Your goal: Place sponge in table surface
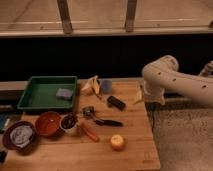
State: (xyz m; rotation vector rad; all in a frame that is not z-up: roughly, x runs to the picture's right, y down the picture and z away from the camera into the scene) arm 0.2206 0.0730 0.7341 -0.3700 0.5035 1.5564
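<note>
The sponge [64, 93], a small flat grey-blue block, lies inside the green tray [37, 95] at the table's back left. The table surface [135, 142] is a light-brown wooden top. My arm [165, 80] reaches in from the right, over the table's right edge. The gripper [139, 97] hangs below the arm's bend near the back right corner, far to the right of the sponge.
A blue cup [106, 86] and a yellowish object [91, 86] stand behind a black oblong object [116, 103]. An apple [117, 142], an orange carrot-like thing [90, 133], a black utensil [107, 122], a small cup [69, 123] and two bowls [48, 123] [19, 136] lie in front.
</note>
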